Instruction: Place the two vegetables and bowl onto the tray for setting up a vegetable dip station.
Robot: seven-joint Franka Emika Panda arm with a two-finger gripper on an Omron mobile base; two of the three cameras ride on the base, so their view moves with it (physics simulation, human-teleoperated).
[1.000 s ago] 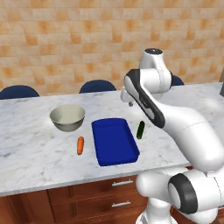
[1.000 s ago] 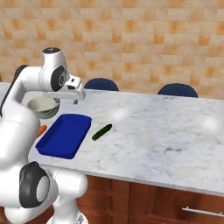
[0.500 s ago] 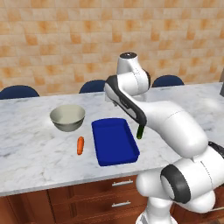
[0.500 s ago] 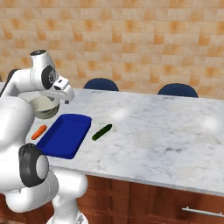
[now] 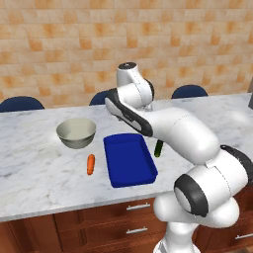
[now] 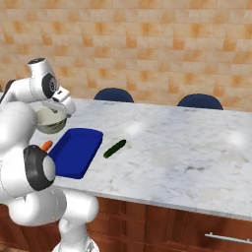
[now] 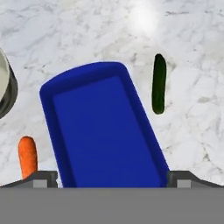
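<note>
Swung round quite a bit since a second ago: our arm has turned from over the cucumber side toward the bowl end of the desk [image 5: 34, 168], while nothing on the desk has moved. Our jaws [image 6: 64, 102] hang high over the tray [image 7: 105, 131], apart from everything. From the hand camera we see just the two tips at the bottom edge, spread about as wide as the tray, so the jaws look released with nothing between them. Tray sits right below the jaws and holds nothing. Cucumber [image 7: 159, 89] lies just off the tray's right side, carrot [image 7: 27, 156] off its left, and the bowl [image 5: 76, 133] further left past the carrot, all on the marble.
</note>
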